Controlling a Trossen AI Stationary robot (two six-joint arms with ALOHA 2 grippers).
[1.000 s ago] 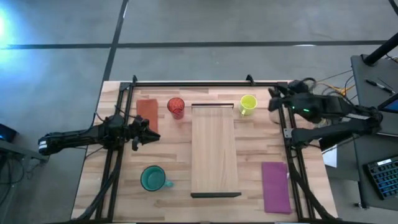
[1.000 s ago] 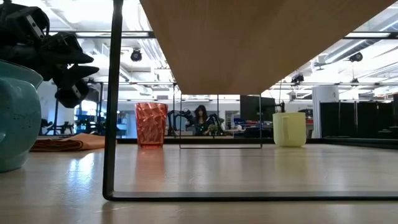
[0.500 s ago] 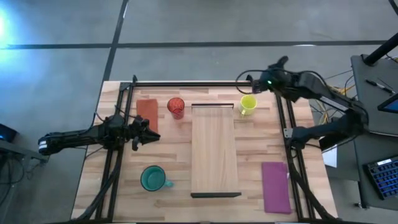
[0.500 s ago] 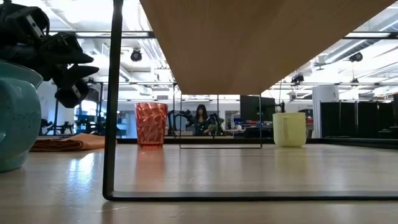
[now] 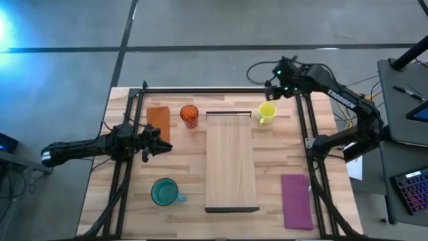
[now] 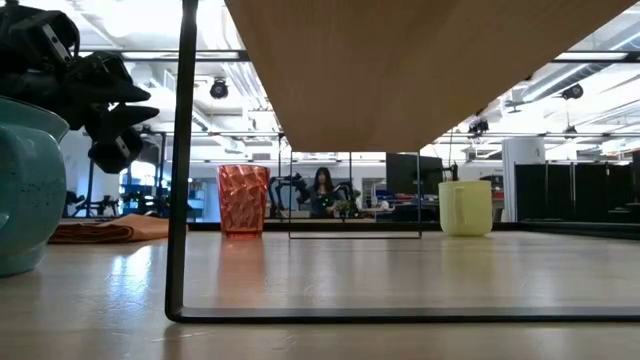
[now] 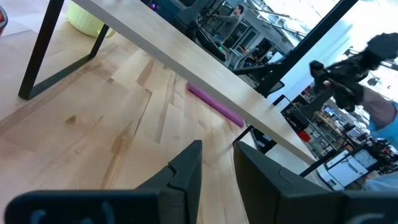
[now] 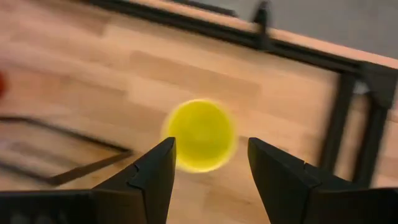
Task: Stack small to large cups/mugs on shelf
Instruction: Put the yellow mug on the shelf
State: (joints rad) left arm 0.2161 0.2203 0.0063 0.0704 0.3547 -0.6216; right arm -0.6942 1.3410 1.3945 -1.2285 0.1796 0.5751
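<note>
The yellow-green mug [image 5: 266, 112] stands on its base near the table's far edge, right of the light-wood shelf [image 5: 231, 161]. It also shows in the low view [image 6: 466, 207]. My right gripper [image 5: 272, 88] hangs open above the mug; in the right wrist view its fingers [image 8: 211, 163] flank the mug's mouth [image 8: 200, 135] without touching. The red cup [image 5: 189, 115] stands left of the shelf's far end. The teal mug [image 5: 164, 191] stands at the near left. My left gripper [image 5: 159, 142] waits at the left, slightly open and empty.
A brown-red flat rectangle [image 5: 158, 120] lies at the far left and a purple one [image 5: 296, 201] at the near right. Black frame bars [image 5: 221, 90] run along the far edge and both sides. The shelf stands on thin dark legs [image 6: 180, 200].
My right gripper has swung from the table's right edge toward the far edge and the left, ending above the yellow-green mug. The cups and the shelf have stayed in place.
</note>
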